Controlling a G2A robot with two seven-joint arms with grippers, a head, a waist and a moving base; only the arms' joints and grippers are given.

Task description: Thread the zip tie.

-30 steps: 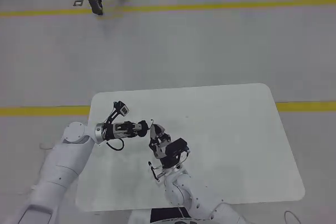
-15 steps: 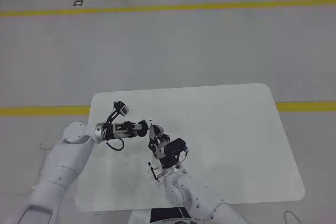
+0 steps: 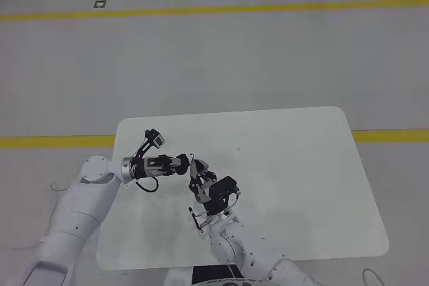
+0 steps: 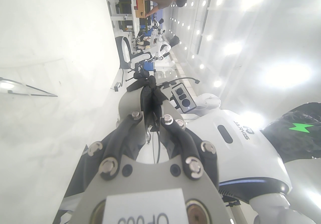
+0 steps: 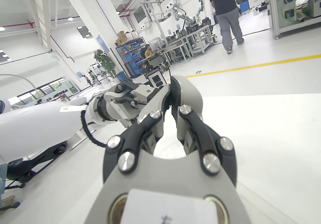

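Over the left half of the white rounded table (image 3: 307, 179), my right pincer (image 5: 171, 90) pinches the thin black plastic zip tie (image 5: 170, 72). My left pincer (image 4: 149, 96) is closed, tip to tip with it. I judge slow, aligned feeding works best.

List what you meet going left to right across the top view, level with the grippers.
White left arm's rounded elbow → black left gripper → black right gripper, fingertips nearly touching it → bare white rounded-corner table → grey floor beyond its right edge.
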